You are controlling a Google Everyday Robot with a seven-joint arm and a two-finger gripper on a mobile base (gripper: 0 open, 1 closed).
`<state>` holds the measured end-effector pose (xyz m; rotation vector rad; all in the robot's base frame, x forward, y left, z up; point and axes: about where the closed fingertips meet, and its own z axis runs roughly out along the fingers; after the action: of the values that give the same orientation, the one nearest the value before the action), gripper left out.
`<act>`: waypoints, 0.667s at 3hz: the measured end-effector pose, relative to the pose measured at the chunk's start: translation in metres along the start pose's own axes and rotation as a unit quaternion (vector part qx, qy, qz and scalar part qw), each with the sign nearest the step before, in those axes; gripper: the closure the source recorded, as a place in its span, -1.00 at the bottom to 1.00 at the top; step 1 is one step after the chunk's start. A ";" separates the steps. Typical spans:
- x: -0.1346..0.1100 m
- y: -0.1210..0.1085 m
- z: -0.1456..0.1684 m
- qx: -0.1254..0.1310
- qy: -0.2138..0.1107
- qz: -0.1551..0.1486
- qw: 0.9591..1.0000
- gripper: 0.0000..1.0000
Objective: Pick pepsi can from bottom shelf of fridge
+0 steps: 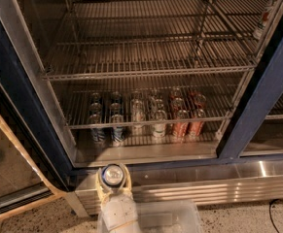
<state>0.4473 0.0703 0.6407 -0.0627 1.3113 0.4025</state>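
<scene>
The fridge [250, 106] stands open, with a dark blue frame and wire racks. On its bottom shelf [146, 153], behind the pale steel front strip, cans stand in rows. The blue pepsi cans [116, 132] fill the two left rows. White-and-green cans [159, 127] are in the middle and red cans [181, 127] on the right. My gripper [113, 174], on the white arm, is low in front of the ribbed base panel [204, 183]. It holds a pepsi can, below those on the shelf.
The two wire racks above [150, 57] are bare, apart from a red-and-white container [265, 16] at the top right. The open glass door [5, 169] is at the left. A clear plastic bin [150, 217] lies on the floor beside the arm. A cable [277, 212] runs at the bottom right.
</scene>
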 end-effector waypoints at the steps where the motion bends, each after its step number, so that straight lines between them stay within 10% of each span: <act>1: -0.024 -0.003 -0.015 -0.025 -0.013 0.011 1.000 1.00; 2: -0.042 -0.013 -0.025 -0.055 -0.013 0.027 0.998 1.00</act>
<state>0.4199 0.0412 0.6717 -0.1140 1.2660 0.5189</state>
